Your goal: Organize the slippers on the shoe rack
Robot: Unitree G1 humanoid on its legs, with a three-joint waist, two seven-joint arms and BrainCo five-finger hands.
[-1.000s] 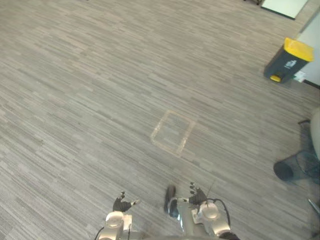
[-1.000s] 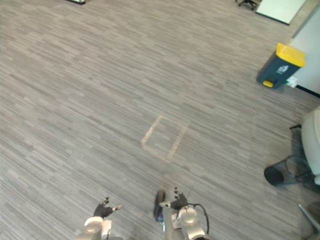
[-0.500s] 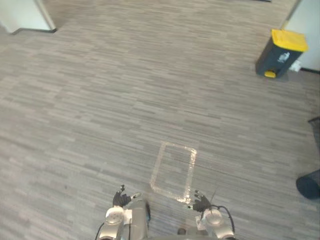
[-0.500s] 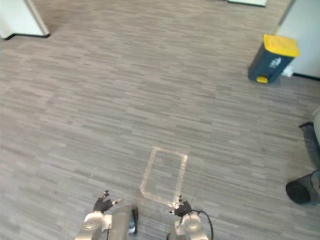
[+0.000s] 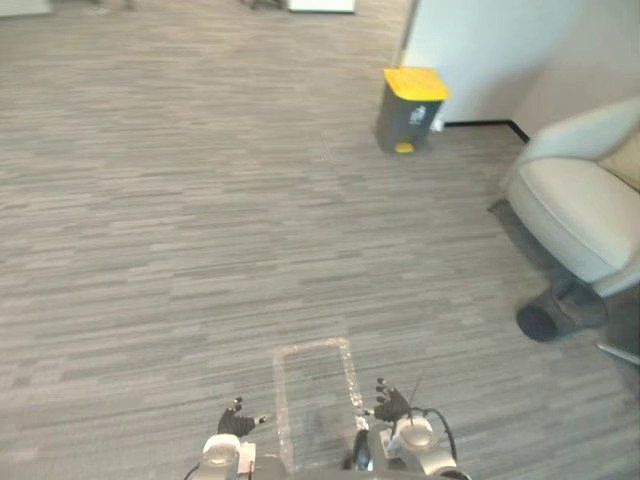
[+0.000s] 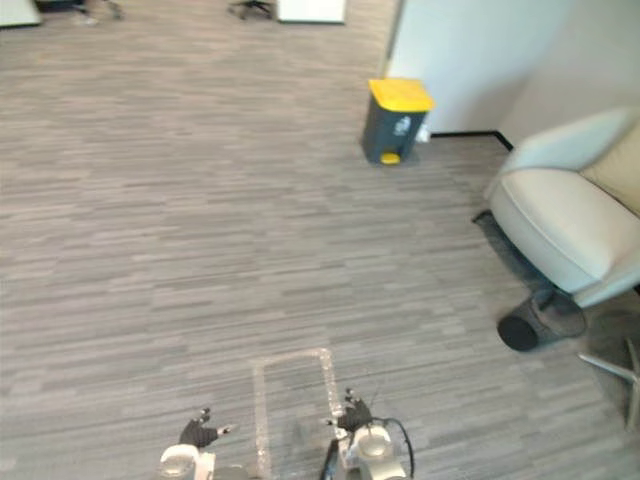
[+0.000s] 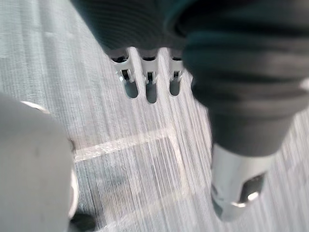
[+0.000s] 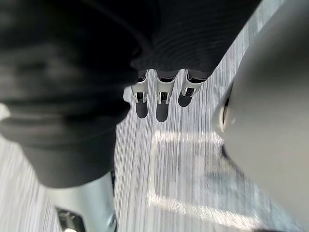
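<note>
Turning, you've swung the yellow-lidded bin [image 5: 410, 108] toward centre and brought a pale armchair [image 5: 575, 200] into view, while your left hand [image 5: 238, 420] and right hand [image 5: 390, 404] hang slack-fingered and empty by the taped rectangle [image 5: 313, 400], so slippers and rack likely remain to be found.

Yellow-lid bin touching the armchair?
Apart. The left eye view shows bare carpet between the bin and the armchair.

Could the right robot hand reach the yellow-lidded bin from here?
Probably not. The right robot hand hangs by the taped square; the yellow-lidded bin stands far across open carpet, by the wall.
</note>
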